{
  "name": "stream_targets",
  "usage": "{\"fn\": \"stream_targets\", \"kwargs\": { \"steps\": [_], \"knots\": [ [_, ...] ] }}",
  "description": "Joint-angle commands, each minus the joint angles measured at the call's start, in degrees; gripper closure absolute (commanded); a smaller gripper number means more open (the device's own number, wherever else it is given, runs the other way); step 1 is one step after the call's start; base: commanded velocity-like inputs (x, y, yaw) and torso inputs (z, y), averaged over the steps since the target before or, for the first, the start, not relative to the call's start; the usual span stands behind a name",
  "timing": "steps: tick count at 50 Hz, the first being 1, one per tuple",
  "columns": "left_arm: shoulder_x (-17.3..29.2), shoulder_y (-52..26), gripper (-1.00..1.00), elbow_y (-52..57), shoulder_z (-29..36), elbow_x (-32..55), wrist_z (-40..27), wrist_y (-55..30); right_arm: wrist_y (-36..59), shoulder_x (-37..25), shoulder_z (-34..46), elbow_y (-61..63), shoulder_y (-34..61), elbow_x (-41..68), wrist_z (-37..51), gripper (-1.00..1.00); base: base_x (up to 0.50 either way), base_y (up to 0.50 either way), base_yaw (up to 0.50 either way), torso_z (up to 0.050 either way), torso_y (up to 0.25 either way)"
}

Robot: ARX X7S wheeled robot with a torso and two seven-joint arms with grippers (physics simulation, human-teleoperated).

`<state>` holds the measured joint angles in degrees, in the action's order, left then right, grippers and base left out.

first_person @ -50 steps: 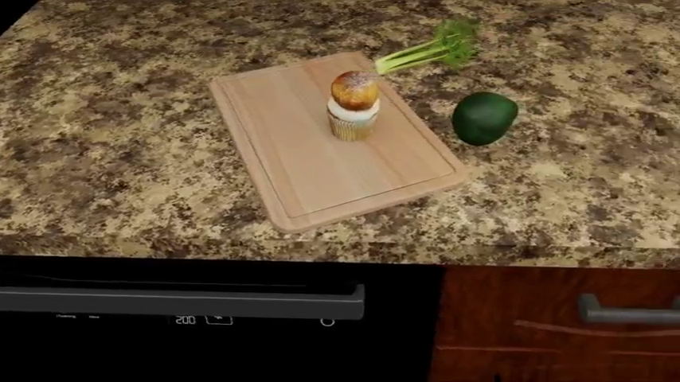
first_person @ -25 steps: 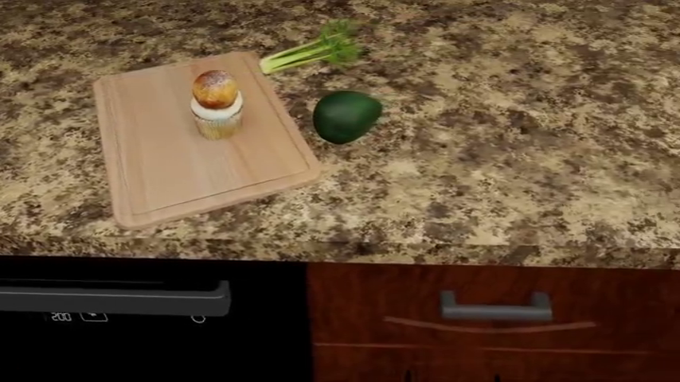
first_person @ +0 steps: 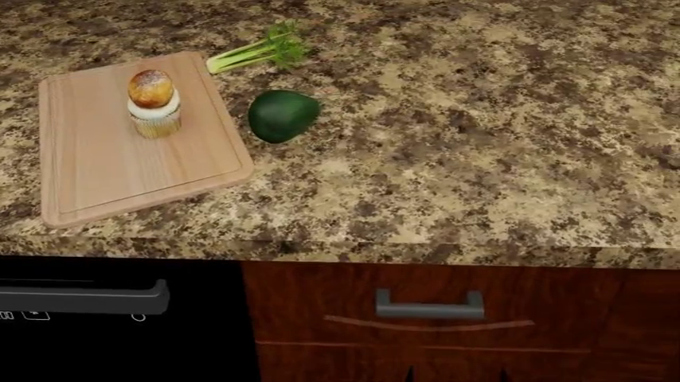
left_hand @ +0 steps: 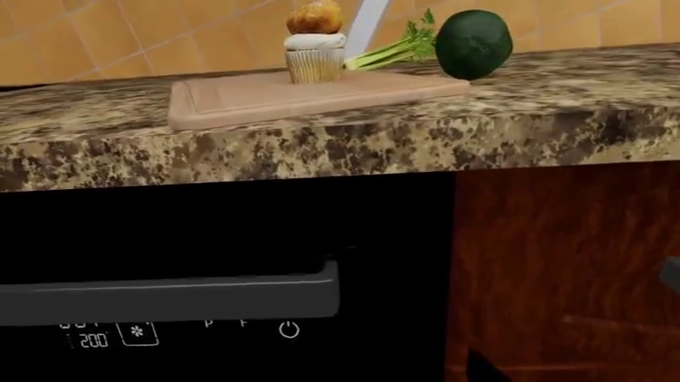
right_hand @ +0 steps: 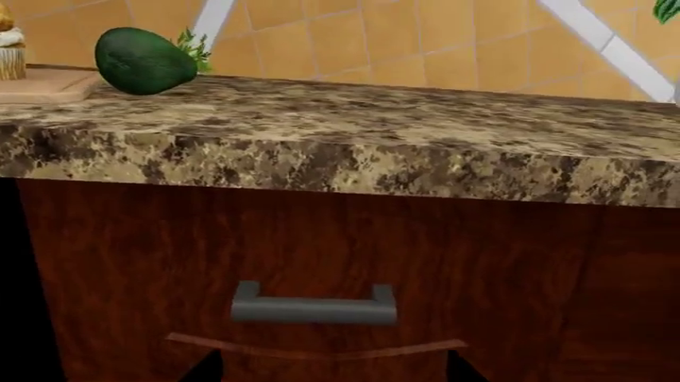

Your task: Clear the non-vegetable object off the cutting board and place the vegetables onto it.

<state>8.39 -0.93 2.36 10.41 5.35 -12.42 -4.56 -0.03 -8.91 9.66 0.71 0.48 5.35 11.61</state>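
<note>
A: On the cutting board [first_person: 95, 171], now at the head view's far left, the cupcake [first_person: 153, 103] stands untouched.

B: The view slid right. Celery [first_person: 255, 51] and dark green vegetable [first_person: 283, 115] lie beside the board, bare counter [first_person: 478, 135] beyond. Both grippers are barely in sight.

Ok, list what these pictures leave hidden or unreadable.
- Both grippers: only fingertips show; the right is open, the left's state is unclear.
- Cupcake: cut off by the right wrist view's edge.
- Celery: in the right wrist view, mostly behind the dark green vegetable.
- Oven panel markings: too small in the head view and cut off by its edge.
- Cutting board: seen edge-on from the left wrist, groove unclear.
</note>
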Motion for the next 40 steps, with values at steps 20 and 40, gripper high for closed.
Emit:
{"fn": "stream_targets", "kwargs": {
  "steps": [20,40],
  "knots": [
    [2.58,-16.83,-1.0,30.72,-6.29,8.21,0.66,-41.94,53.18,-2.48,0.25,39.36,20.49,-7.42,-2.07,-1.0,0.0,0.0,0.0,0.0,0.0],
    [9.52,-47.62,-1.0,28.84,-12.79,17.59,5.9,-71.34,74.45,-10.46,4.48,33.33,53.57,-4.88,-11.91,-1.0,0.0,0.0,0.0,0.0,0.0]
  ]
}}
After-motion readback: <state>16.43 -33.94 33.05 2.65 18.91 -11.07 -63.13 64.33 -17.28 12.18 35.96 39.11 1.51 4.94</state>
